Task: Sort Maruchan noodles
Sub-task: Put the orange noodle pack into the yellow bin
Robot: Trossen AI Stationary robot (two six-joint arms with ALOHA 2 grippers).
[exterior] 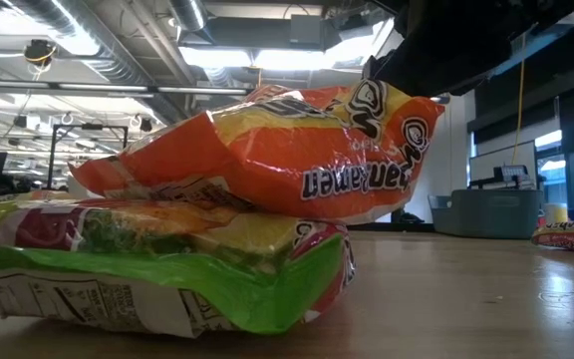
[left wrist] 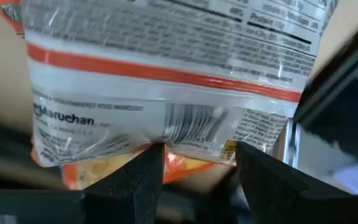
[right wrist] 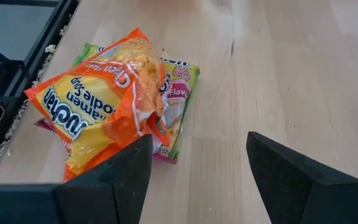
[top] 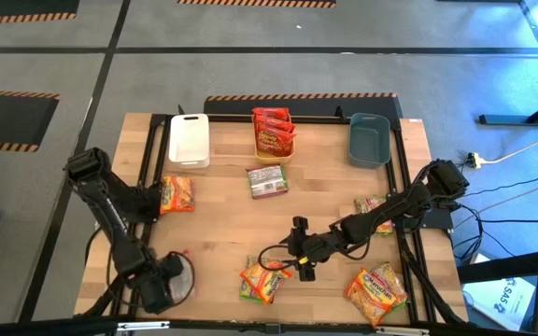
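Wooden table [top: 222, 233], "Maruchan" orange packet [right wrist: 101, 118]

The wooden tabletop [top: 222, 224] carries three bins along its far edge: a white bin [top: 189, 140], an orange bin [top: 274, 135] holding red packets, and a grey-blue bin [top: 369, 138]. Lying on the wood are a green packet [top: 267, 181] near the middle, an orange packet [top: 176, 194] at the left, a stacked pair [top: 261, 280] near the front, another pair [top: 377, 291] at front right, and one packet [top: 372, 205] at the right.

White bin [top: 189, 140], orange bin [top: 274, 154], grey-blue bin [top: 369, 139] line table [top: 222, 224].
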